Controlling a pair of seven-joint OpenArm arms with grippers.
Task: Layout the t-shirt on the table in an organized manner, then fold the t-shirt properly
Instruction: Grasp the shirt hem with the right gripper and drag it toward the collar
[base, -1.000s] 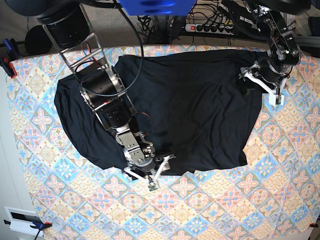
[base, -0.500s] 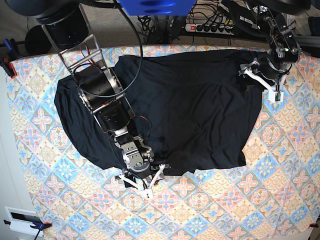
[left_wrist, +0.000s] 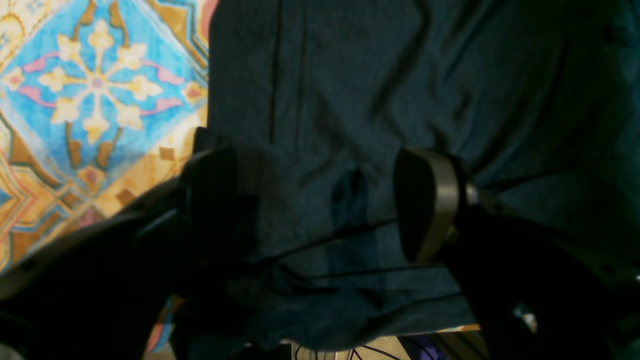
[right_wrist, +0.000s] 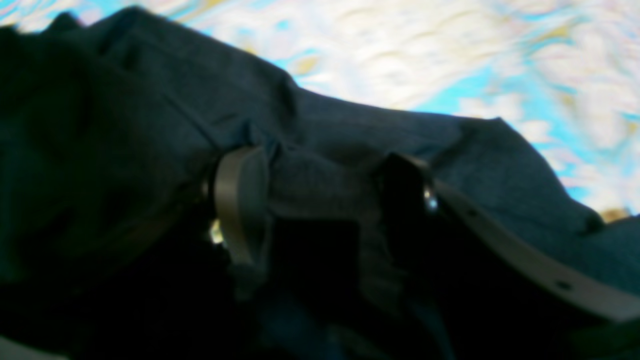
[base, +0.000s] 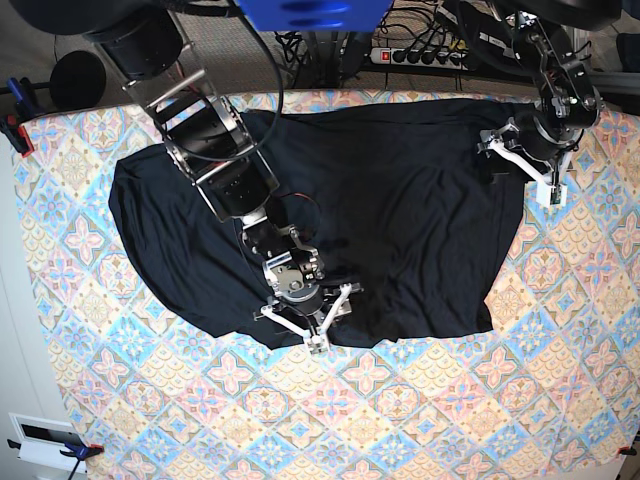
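The t-shirt (base: 380, 220) lies spread across the upper centre of the base frame, on the patterned counter (base: 450, 420), with shallow wrinkles. The right claw (base: 312, 322) sits at the shirt's lower hem, just left of centre; its 2 fingers stand apart, with a fold of fabric between them in the right wrist view. The left claw (base: 522, 168) hovers above the shirt's upper right edge, fingers spread wide over the cloth, not clamped on it.
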